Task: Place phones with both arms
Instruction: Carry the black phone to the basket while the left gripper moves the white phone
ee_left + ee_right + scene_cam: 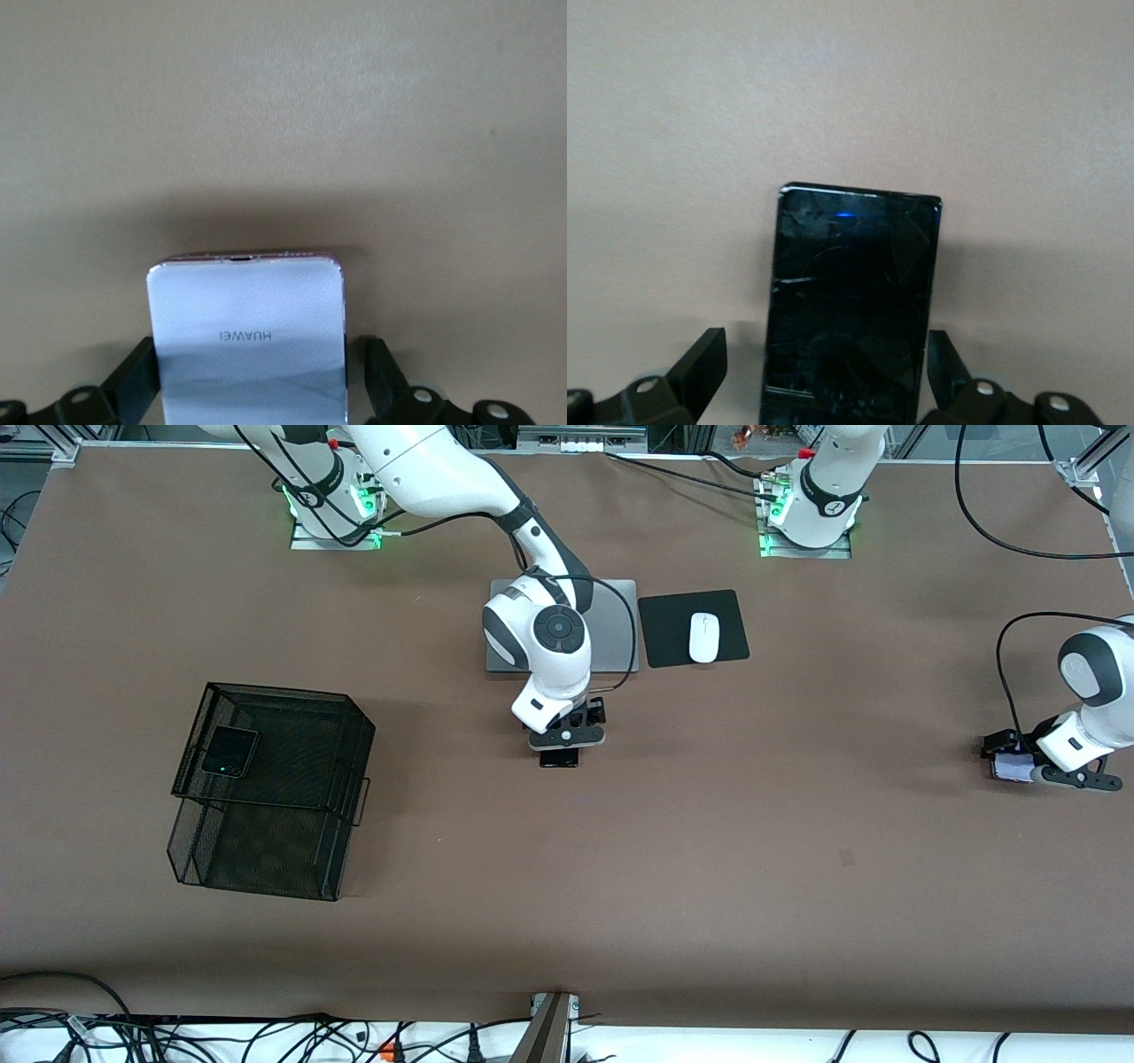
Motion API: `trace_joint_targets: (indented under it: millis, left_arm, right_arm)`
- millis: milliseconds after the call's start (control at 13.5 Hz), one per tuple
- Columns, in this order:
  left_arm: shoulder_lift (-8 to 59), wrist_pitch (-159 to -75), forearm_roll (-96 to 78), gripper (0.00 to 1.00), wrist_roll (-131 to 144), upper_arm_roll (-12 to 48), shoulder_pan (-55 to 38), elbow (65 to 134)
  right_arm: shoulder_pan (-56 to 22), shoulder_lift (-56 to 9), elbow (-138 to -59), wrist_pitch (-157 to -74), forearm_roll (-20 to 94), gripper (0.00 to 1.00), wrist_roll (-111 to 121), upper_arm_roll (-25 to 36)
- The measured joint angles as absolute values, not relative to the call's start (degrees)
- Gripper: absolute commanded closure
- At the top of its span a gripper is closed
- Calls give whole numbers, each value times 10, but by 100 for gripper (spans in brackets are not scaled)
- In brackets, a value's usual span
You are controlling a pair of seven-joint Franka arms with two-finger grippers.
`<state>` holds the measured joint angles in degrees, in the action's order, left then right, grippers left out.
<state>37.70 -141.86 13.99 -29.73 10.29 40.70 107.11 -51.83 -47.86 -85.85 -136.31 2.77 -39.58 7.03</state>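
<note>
The brown table fills the front view, and its half nearer the front camera lies bare from the middle to the left arm's end. A black wire-mesh basket stands toward the right arm's end, with a small squarish black phone resting on its upper tier. A silver laptop lies closed between the two arm bases, largely covered by the right arm; just beside it, toward the left arm's end, a black mouse pad carries a white mouse. The right gripper sits low at the table's middle, nearer the front camera than the laptop, its fingers spread to either side of the long black phone, a narrow gap showing at each edge. The left gripper sits low near the table's edge at the left arm's end, its fingers flanking the pale lilac-white phone; whether they press it cannot be told.
</note>
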Motion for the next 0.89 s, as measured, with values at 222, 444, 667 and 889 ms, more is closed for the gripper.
trace_joint_targets:
  millis: [222,444,667,889]
  left_arm:
    - [375,-1418,140,52,-297,104,409,1069]
    - [375,-1411,140,73,-298,106,409,1069]
    - [371,-1345,140,73,-298,129,406,1042]
    - [355,-1168,140,72,-285,186,397,948]
  right_arm:
    - [-518,-486,-865,-1371,28,10,-401,70]
    - [-519,-483,-865,-1372,29,87,-414,70]
    - [-519,-482,-865,-1372,30,100,-417,70]
    - [-519,-479,-858,-1366,30,100,-420,73]
